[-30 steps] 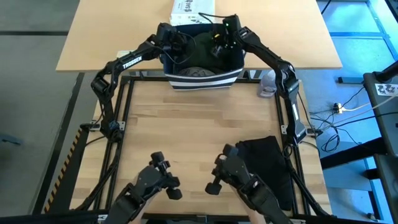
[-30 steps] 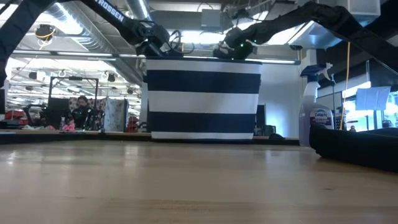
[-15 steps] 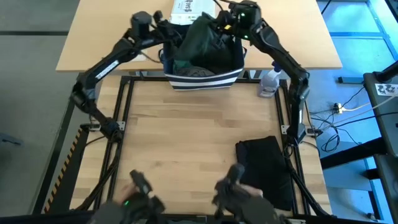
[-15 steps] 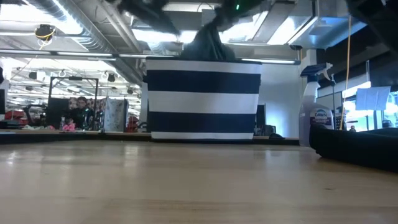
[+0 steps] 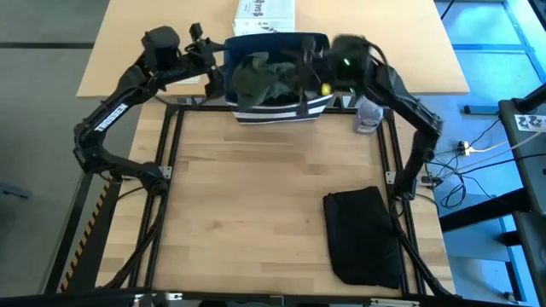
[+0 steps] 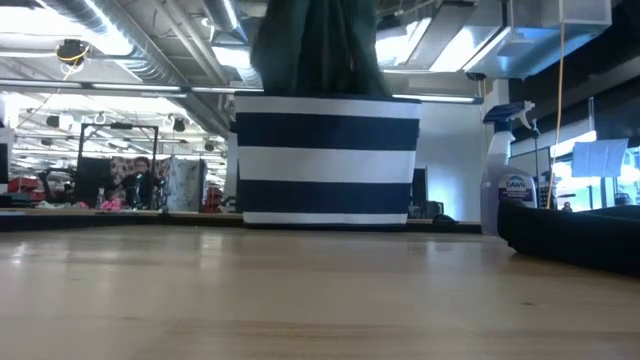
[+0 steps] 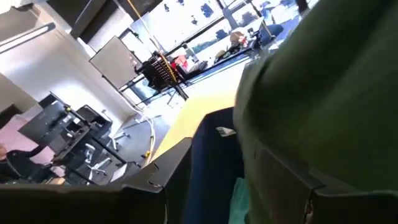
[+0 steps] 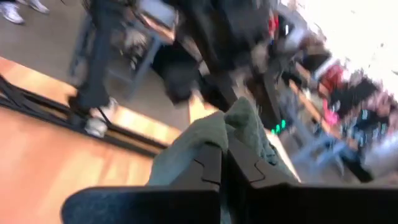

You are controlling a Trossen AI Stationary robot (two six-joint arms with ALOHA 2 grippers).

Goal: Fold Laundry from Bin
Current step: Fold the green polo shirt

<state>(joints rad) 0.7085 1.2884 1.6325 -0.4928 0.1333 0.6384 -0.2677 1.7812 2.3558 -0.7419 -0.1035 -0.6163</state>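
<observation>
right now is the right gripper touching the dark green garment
Touching. In the right wrist view the right gripper has its fingers shut on a fold of the dark green garment, with cloth bunched at the fingertips.

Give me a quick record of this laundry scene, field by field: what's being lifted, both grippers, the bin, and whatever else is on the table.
Lifted item: dark green cloth garment, hanging above the bin
Right gripper: shut on the garment, over the bin
Left gripper: at the garment's other side; grip unclear
Bin: navy fabric basket with white stripes, at the table's far edge
Already out: black cloth garment, lying flat on the right of the light wooden table
Other: clear spray bottle beside the bin
</observation>
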